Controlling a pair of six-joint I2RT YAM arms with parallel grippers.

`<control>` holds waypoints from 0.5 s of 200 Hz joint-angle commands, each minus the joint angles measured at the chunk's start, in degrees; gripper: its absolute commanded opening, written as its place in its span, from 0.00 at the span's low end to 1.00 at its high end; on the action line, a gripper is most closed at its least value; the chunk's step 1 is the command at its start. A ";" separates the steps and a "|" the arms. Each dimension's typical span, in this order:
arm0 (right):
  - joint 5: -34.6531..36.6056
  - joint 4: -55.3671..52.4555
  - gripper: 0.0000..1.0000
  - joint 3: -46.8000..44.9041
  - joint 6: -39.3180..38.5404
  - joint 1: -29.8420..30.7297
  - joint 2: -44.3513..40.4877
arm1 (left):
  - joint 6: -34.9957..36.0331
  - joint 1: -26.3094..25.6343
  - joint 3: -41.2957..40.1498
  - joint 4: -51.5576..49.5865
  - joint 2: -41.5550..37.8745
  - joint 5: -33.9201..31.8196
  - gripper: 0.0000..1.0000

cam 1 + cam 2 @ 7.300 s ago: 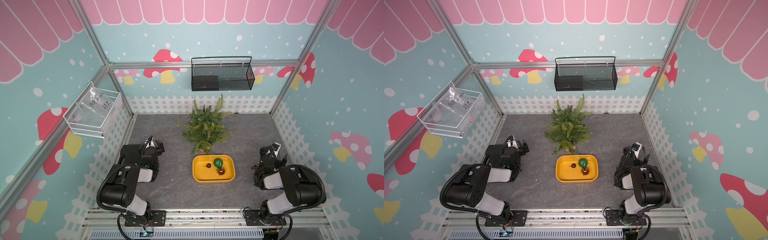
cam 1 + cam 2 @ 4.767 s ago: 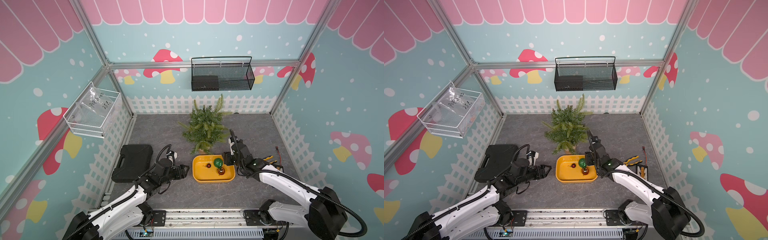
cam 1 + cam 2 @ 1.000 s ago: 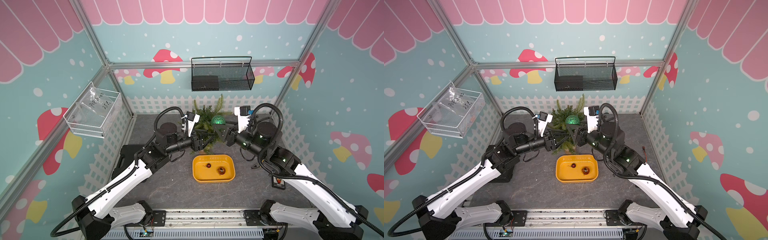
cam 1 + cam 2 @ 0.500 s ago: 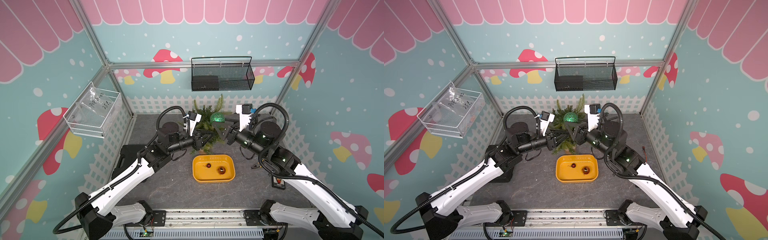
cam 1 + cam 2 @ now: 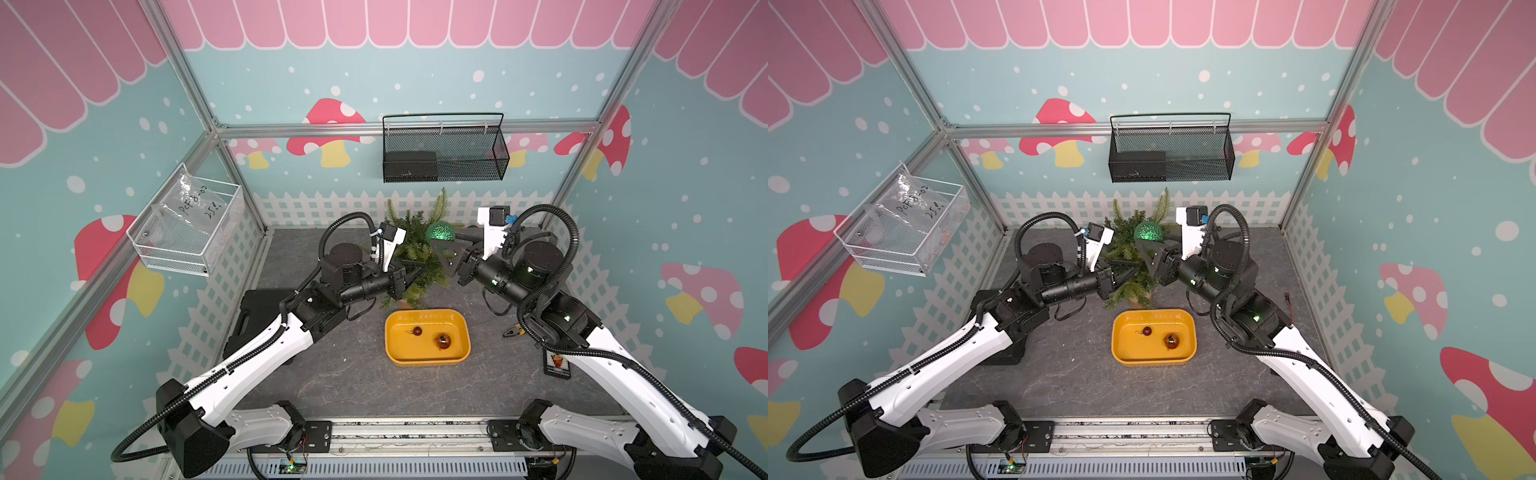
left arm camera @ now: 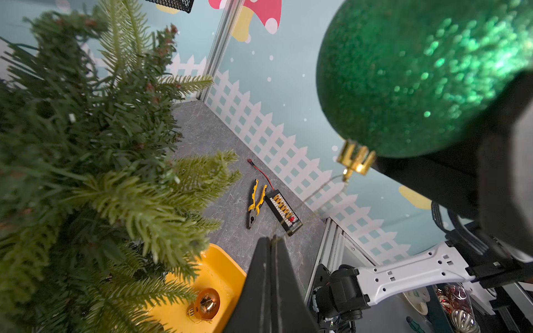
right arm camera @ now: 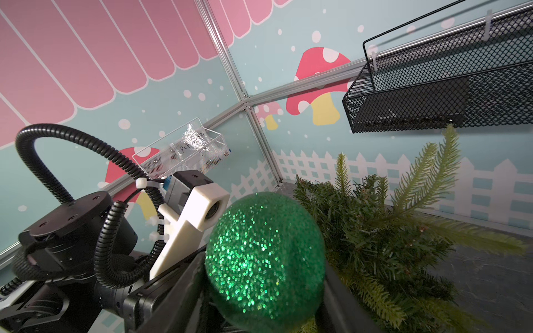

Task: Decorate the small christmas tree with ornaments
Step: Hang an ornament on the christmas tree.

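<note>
On the grey stone-pattern worktop [image 5: 353, 374], a yellow plastic tray [image 5: 428, 361] holds a copper-orange ball [image 5: 442, 340] and a tiny dark red ball [image 5: 417, 331]. Behind it, the left gripper [image 6: 272, 242] is closed beside the small green fir tree [image 5: 411, 249]. The right gripper [image 5: 444, 243] clamps a glittery green ball [image 5: 439, 231] close to the upper branches.

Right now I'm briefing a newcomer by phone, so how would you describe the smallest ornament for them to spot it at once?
Find the yellow tray on the grey table, in front of the small christmas tree. Two balls lie apart in it. Yours is the tiny dark red ornament on the left arm's side, smaller and darker than the copper-orange ornament.
</note>
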 commanded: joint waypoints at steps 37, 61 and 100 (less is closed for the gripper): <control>-0.97 4.03 0.51 -1.10 1.76 -2.40 0.58 | 2.11 -0.09 2.53 -0.02 0.83 -2.83 0.00; -2.18 4.34 0.51 -0.93 1.98 -3.07 1.73 | 2.07 -0.08 3.87 -0.55 2.23 -2.47 0.00; -4.08 4.42 0.51 -0.75 2.01 -3.15 3.01 | 1.59 0.31 4.76 -0.06 3.37 -2.57 0.00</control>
